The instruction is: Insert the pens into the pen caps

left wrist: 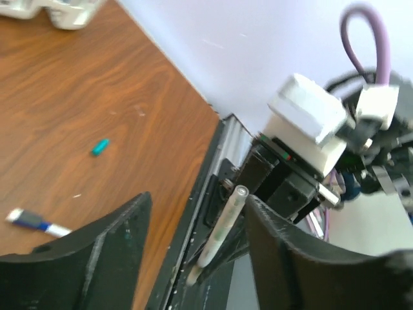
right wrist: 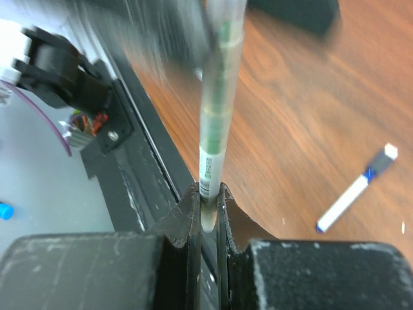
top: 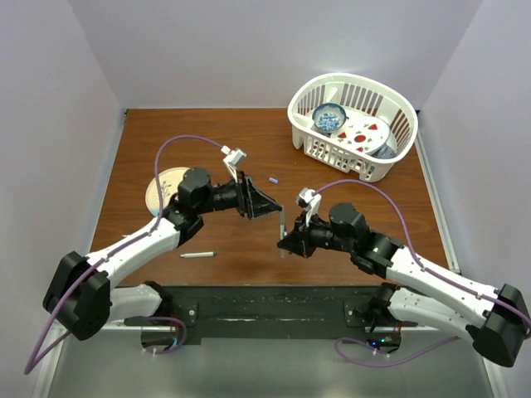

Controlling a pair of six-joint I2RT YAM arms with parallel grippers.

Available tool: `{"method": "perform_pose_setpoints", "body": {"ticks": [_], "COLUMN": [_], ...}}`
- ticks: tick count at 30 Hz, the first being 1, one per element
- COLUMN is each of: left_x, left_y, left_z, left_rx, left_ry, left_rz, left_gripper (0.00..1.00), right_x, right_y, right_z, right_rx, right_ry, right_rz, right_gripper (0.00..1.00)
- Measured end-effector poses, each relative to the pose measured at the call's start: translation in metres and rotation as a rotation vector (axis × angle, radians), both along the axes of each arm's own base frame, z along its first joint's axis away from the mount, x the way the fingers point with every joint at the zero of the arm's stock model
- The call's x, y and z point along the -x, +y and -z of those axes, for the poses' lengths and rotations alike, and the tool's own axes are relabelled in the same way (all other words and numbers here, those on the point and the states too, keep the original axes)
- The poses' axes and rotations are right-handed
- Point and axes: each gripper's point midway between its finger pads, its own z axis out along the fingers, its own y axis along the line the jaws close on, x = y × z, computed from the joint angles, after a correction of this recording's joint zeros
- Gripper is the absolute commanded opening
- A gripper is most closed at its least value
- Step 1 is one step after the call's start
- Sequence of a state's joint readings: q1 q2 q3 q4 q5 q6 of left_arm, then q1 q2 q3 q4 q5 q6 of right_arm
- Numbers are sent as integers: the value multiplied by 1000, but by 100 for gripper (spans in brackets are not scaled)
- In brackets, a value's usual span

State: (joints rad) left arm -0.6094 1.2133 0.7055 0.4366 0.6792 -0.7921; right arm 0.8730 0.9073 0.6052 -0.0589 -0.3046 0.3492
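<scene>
Blur hides the upper end of the pen (right wrist: 216, 129); the right hand (right wrist: 206, 191) clamps its base, the left hand (left wrist: 197, 208) stands open.

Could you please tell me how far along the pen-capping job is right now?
Done: the white pen on the table seems to carry a blue cap, though that is hard to confirm. In hand: the right end effector is shut on an upright pen, with the left end effector open either side of it. Left: a loose teal cap lies unused.
</scene>
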Motion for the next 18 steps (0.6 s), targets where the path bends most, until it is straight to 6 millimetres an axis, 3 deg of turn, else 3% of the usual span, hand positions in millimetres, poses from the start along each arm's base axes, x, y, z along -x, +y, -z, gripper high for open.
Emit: {"method": "perform_pose_setpoints", "body": {"ticks": [4,5,7,12,18], "left_x": [-38,-51,-73,-97,-99], "left_y": [27,36,54,97,158], "left_z": [3,2,-2,-2,29], "left_rx": [-54,-76,-131,-291,-508], "left_ry": [34,33,30,32,97], "left_rz": [-138,-188,-295,-546,-828], "left_gripper": [82,91,100,100,100], "right_x": [4,2,-4,-25,-50], "right_y": [-14,-17,-24,-37,-58], "right_z": [24,30,45,82,121], "right_rx": [68,94,183,397,602], "right_ry": [43,53,80,147,220], "right_rz": [37,53,95,174,263], "right_gripper": [0,0,0,0,0]}}
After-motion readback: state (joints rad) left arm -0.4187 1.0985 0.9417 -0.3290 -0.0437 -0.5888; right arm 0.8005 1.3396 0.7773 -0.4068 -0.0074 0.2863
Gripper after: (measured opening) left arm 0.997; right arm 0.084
